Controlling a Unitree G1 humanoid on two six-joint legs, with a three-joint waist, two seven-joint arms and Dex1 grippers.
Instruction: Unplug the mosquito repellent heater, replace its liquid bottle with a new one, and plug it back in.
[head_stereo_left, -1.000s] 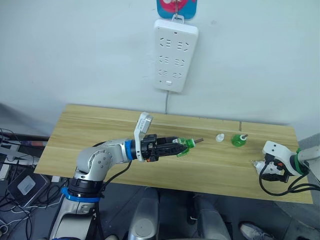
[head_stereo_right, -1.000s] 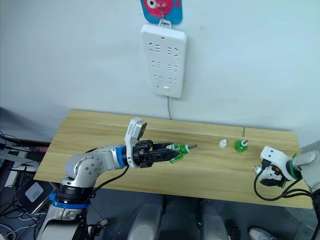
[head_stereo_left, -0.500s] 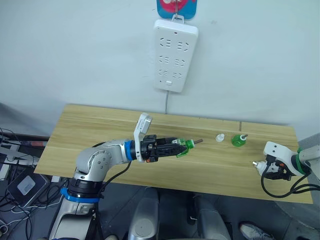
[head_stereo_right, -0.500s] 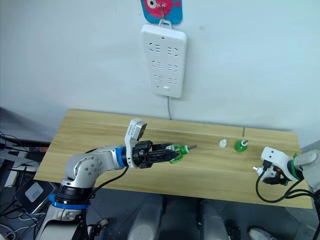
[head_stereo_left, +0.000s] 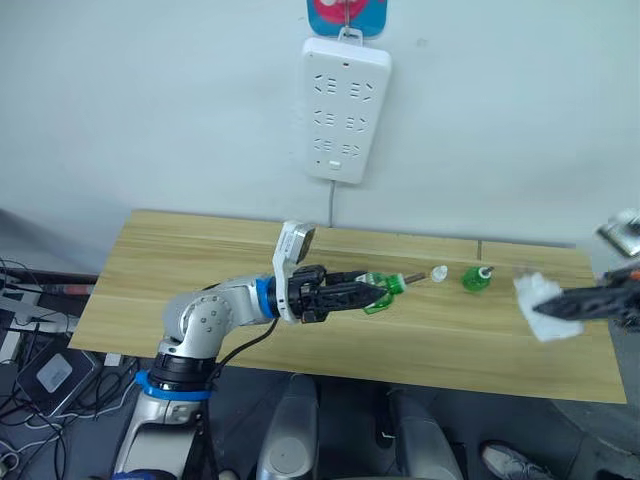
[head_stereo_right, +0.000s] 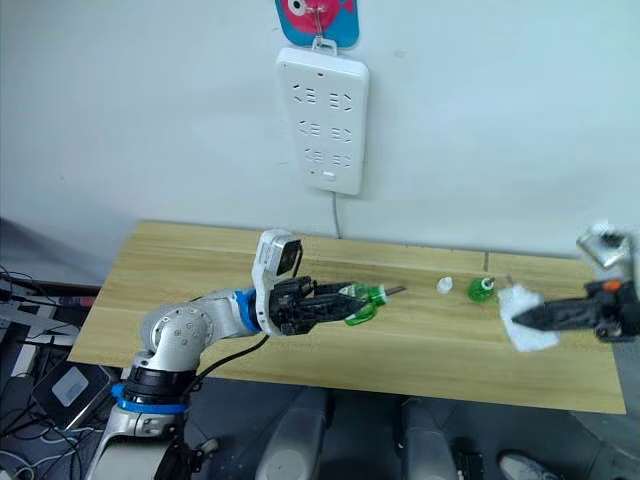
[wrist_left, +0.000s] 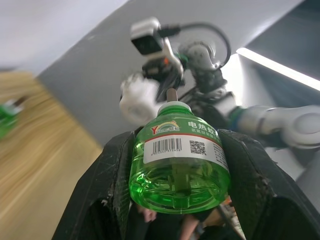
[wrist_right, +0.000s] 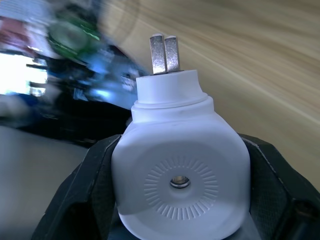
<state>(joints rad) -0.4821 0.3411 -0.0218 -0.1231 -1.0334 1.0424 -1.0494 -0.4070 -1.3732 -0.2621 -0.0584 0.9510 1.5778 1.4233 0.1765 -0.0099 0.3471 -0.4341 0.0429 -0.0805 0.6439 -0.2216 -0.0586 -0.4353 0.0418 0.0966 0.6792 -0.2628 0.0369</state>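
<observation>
From the head views, the left gripper (head_stereo_left: 380, 294) clenches a green liquid bottle (head_stereo_left: 381, 293) above the light wooden table (head_stereo_left: 200, 260). The right gripper (head_stereo_right: 520, 318) grasps the small white rounded plastic heater (head_stereo_right: 524, 316), raised over the table's right end.

In the left wrist view, black fingers (wrist_left: 112, 185) clamp the barcode-labelled bottle.

In the right wrist view, the heater's two metal prongs (wrist_right: 163, 54) point away from the fingers.

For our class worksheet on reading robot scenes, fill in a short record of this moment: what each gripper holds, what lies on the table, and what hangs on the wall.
left gripper: shut on green liquid bottle, held over the table
right gripper: shut on mosquito repellent heater, prongs pointing away from the wrist
wooden table: second green bottle, small white cap beside it
wall: white power strip, nothing plugged in
</observation>
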